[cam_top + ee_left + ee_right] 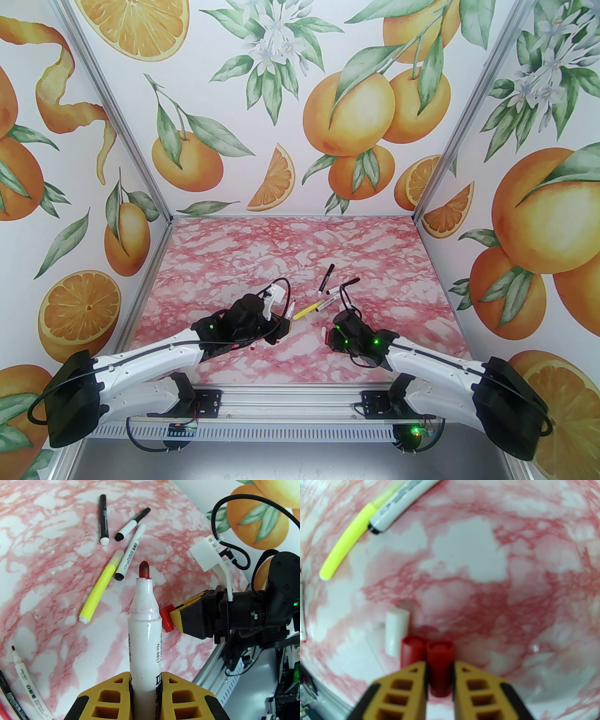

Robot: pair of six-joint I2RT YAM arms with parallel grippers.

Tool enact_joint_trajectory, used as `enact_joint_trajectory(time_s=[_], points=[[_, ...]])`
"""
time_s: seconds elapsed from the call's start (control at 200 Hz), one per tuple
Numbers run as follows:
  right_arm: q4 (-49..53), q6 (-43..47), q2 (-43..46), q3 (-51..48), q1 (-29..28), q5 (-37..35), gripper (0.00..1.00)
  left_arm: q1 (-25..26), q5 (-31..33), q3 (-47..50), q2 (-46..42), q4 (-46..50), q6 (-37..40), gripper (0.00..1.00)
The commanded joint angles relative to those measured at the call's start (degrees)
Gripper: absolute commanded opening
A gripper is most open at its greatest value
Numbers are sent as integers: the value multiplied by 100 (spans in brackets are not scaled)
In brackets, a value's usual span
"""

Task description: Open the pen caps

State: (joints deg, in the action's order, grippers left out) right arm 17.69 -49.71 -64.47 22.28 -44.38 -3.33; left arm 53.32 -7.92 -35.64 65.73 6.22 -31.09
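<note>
Left wrist view: left gripper (pixel 145 679) pinching uncapped white plastic marker (pixel 145 625), right gripper (pixel 440 667) pinching red cylindrical cap (pixel 440 652); smear risk from dipping exposed tip (pixel 144 569).

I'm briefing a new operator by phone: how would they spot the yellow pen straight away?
Start at the pink marbled table and look near its middle, where a few pens lie loose. The yellow pen is the leftmost, angled beside a white pen; it alone is neon yellow, the rest being white or black.

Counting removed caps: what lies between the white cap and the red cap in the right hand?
Another red cap, seen in the right wrist view.
</note>
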Motion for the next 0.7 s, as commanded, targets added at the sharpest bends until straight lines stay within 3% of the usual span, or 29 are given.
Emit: enact_joint_trajectory(time_s=[0.0,0.26,0.43,0.61,0.695], points=[[-72,-27,1,119,-64,-48,25,29,-17,-2,36,11,63,0],[348,-50,562,99,-72,-250,31,154,313,95,56,250,-197,0],[798,103,1149,163,-74,-244,36,384,887,127,156,546,-559,0],[1017,603,1796,197,-72,227,49,618,1495,178,353,736,-1082,0],[977,903,2130,202,-73,701,59,633,1654,180,539,790,-1258,0]])
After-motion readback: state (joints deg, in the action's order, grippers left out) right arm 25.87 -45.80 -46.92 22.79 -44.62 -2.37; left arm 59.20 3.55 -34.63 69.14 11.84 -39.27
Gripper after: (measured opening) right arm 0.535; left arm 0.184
